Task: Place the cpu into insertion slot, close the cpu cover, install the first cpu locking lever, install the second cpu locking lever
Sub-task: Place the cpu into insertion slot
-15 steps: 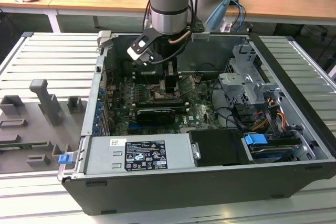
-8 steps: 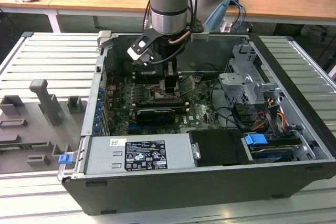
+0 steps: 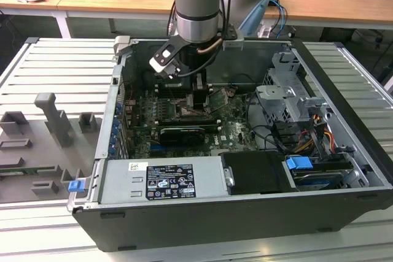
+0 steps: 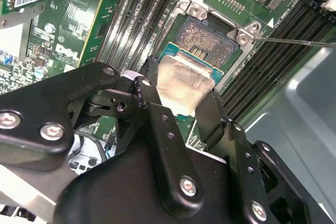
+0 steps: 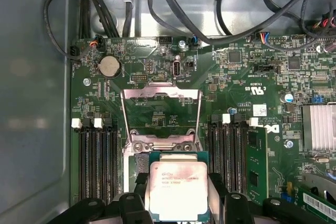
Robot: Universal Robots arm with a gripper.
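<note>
Inside the open computer case on a slatted counter, the arm's gripper hangs over the green board. Its black fingers are clamped on two opposite edges of the cpu. The cpu is a flat square chip with a pale, dull silver metal top on a green base, held face up.

The slot lies just beyond the fingertips and below the chip. It is a dark square bed of fine contacts, ringed by a silver metal rim with screws at its corners. In the second wrist view the chip overlaps the slot's near edge; I judge it not yet seated.

The cover, a thin silver frame with a large window, stands swung open on its hinge at the slot's far side, apart from the chip. Long black memory slots run along both sides, parallel to the chip's gripped edges.
</note>
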